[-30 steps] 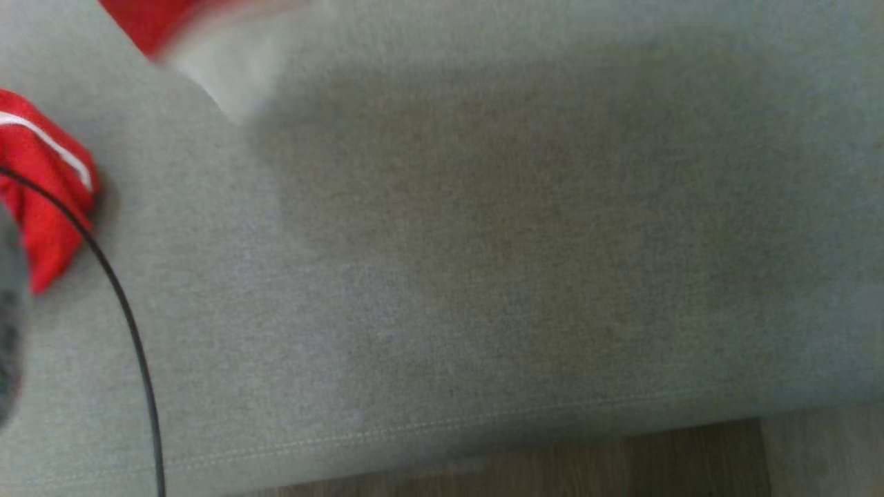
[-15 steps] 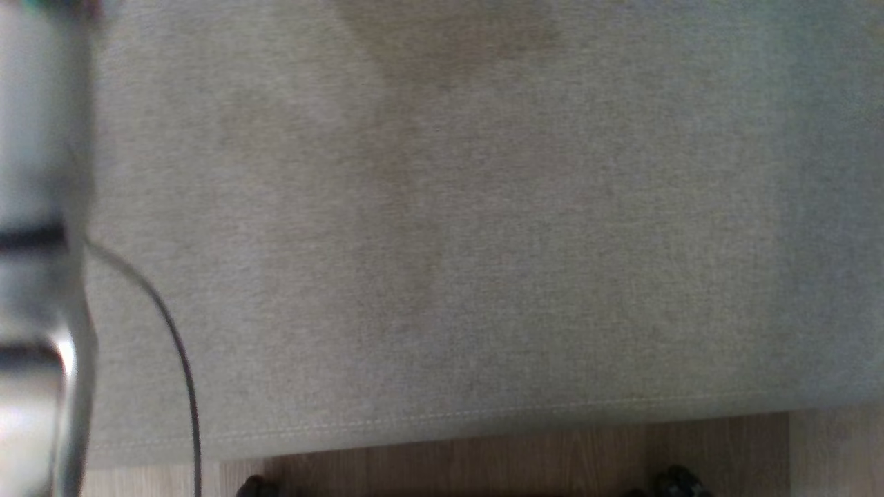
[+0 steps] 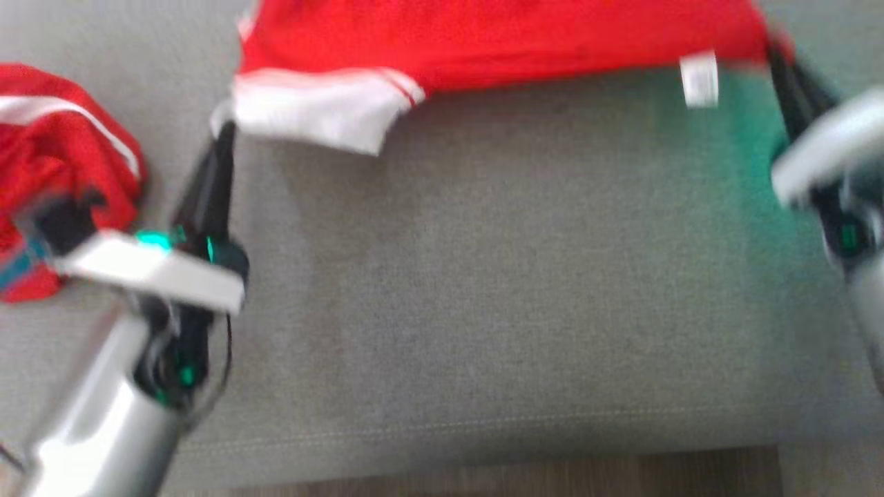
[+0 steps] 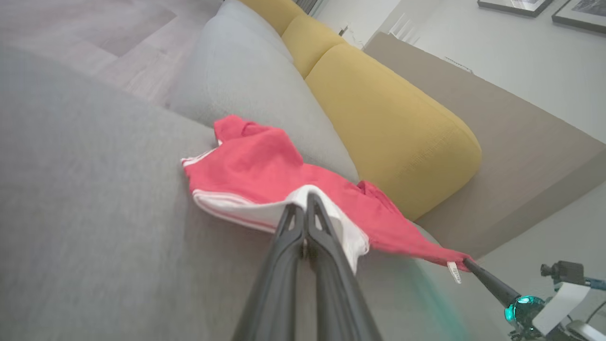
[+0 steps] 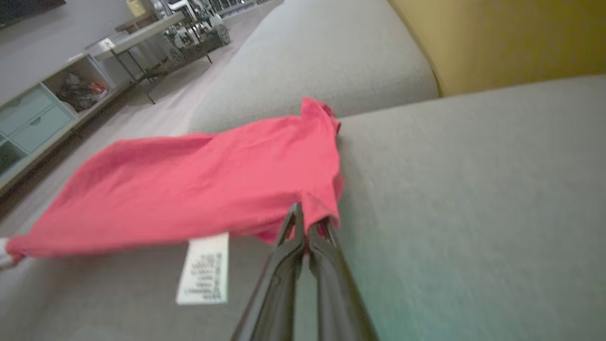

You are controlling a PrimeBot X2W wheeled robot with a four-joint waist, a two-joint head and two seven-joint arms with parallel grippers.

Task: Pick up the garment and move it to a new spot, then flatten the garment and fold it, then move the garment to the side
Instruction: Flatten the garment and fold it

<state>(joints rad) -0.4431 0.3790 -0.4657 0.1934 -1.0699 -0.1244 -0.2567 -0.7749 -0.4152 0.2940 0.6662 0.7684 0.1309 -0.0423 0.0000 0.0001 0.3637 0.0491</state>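
Note:
The garment (image 3: 497, 38) is red with a white-trimmed hem and hangs stretched between my two grippers above the grey sofa seat (image 3: 483, 276). My left gripper (image 3: 222, 134) is shut on its white hem corner, seen close in the left wrist view (image 4: 305, 202) with the garment (image 4: 255, 166) trailing onto the cushion. My right gripper (image 3: 772, 55) is shut on the opposite red corner (image 5: 305, 221); a white label (image 5: 203, 267) dangles from the garment (image 5: 199, 184) beside it. The head view is blurred.
A second red garment with a white stripe (image 3: 62, 159) lies crumpled at the seat's left. Yellow back cushions (image 4: 388, 118) line the sofa's rear. The seat's front edge (image 3: 483, 428) drops to wooden floor. Shelving and a table (image 5: 71, 90) stand across the room.
The head camera has swung, so the picture has shifted. Bare seat showed half a second ago; both grippers with the stretched garment are now in the head view.

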